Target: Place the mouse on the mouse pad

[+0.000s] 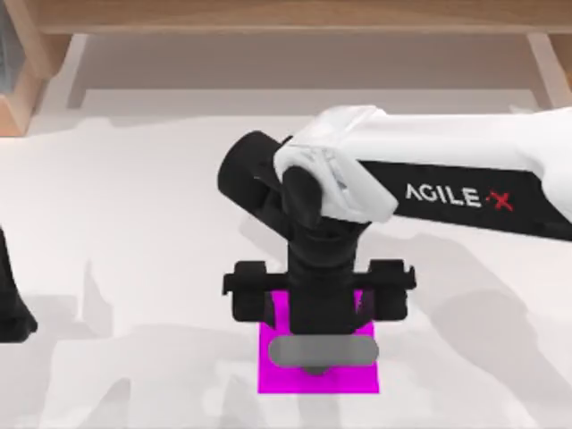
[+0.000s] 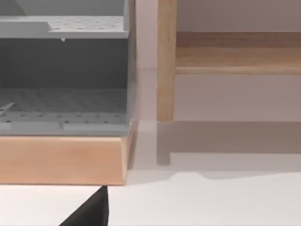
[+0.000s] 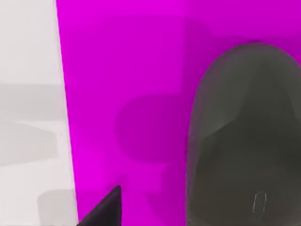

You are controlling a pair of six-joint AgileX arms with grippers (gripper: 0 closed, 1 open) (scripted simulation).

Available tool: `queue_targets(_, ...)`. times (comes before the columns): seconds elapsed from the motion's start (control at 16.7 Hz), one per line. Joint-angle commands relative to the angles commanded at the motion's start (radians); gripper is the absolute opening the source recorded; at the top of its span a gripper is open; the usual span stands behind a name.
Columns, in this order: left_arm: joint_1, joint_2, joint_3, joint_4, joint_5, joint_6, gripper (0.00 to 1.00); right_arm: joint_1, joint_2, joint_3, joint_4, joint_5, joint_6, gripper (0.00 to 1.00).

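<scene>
A pale white table point(image 1: 134, 223) is stretching across the top view, with a wooden frame point(image 1: 286, 16) running along its far edge. The magenta mouse pad point(image 1: 277, 375) is lying at the table's near side, about midway across. The grey mouse point(image 1: 323, 350) is sitting on the pad, lying lengthwise. The right arm point(image 1: 447, 192) is reaching in from the right edge, and the right gripper point(image 1: 320, 299) is hanging directly over the pad and mouse; whether its fingers are apart or together I cannot tell. The left arm point(image 1: 13, 304) is sitting parked at the left edge, well apart from the pad.

The left wrist view is facing a grey perforated shelf unit point(image 2: 63, 75) on a wooden base point(image 2: 63, 160), beside a wooden post point(image 2: 166, 61).

The right wrist view is looking down on the pad point(image 3: 127, 84), with the mouse point(image 3: 244, 136) resting on it and bare table point(image 3: 28, 117) beside the pad's edge.
</scene>
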Motion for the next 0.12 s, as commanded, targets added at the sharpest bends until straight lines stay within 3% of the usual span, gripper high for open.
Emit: queue_targets(0.12, 0.000, 0.000, 0.000, 0.000, 0.000, 0.000, 1.00, 0.000, 0.000, 0.000, 0.000, 0.000, 0.000, 1.00)
